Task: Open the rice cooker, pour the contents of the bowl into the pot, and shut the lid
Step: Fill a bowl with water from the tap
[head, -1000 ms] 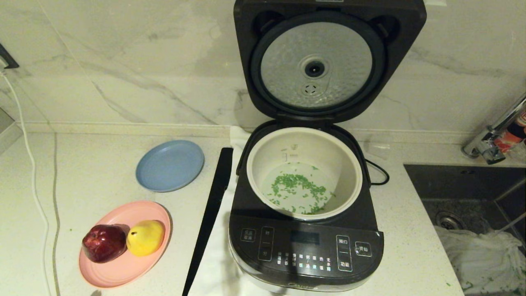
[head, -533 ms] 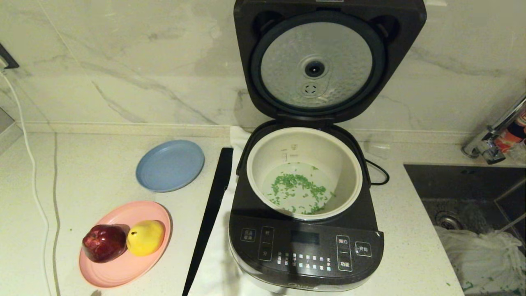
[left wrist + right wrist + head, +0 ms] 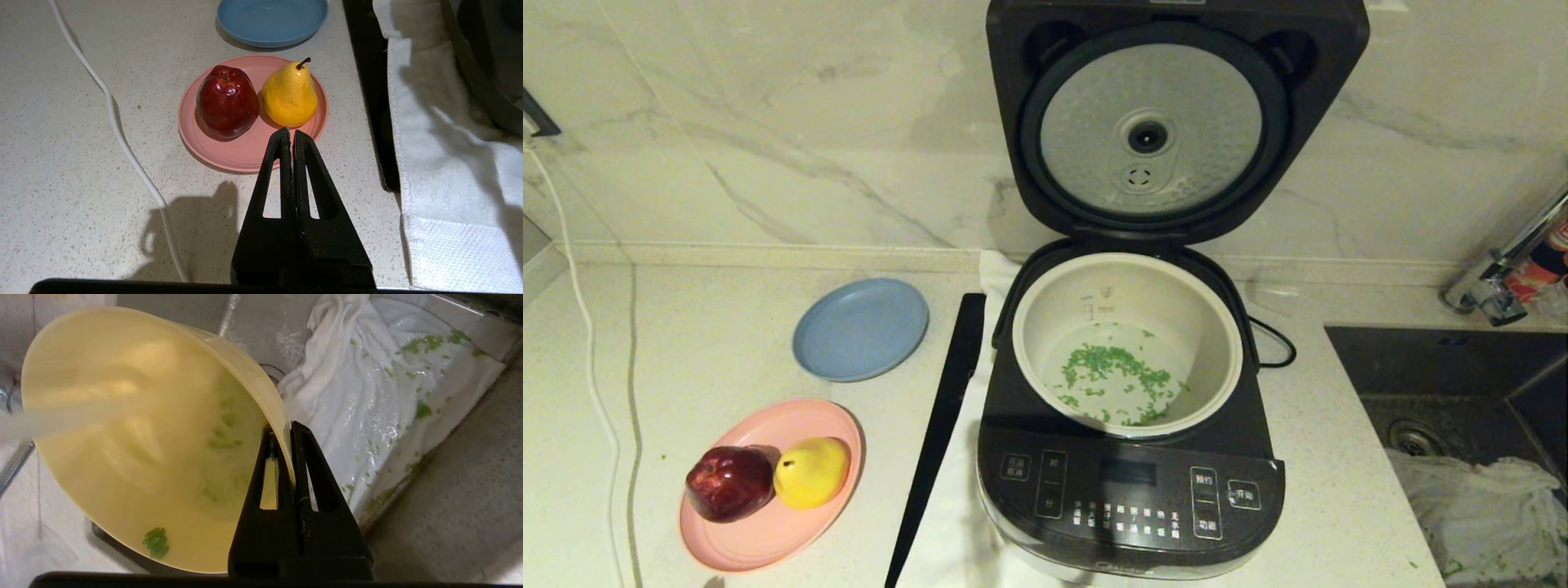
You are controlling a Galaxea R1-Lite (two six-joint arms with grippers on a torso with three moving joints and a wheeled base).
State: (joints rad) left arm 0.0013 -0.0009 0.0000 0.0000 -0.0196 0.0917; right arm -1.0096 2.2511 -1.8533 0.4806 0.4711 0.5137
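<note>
On a speckled white counter [image 3: 727, 343] backed by marble wall, one rice cooker [image 3: 1131, 490] stands, lid [image 3: 1176, 122] up, green bits [image 3: 1119, 371] in its pot [image 3: 1127, 343]; two plates [image 3: 862, 328], right gripper [image 3: 286, 428] pinching the yellow bowl [image 3: 122, 437], left gripper [image 3: 291, 132] closed empty.

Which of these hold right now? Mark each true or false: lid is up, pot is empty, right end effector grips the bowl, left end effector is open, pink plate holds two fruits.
1. The lid is up. True.
2. The pot is empty. False: green bits lie on its bottom.
3. The right end effector grips the bowl. True: it pinches the rim, over the sink.
4. The left end effector is open. False: its fingers are shut, holding nothing.
5. The pink plate holds two fruits. True: a red apple and a yellow pear.
</note>
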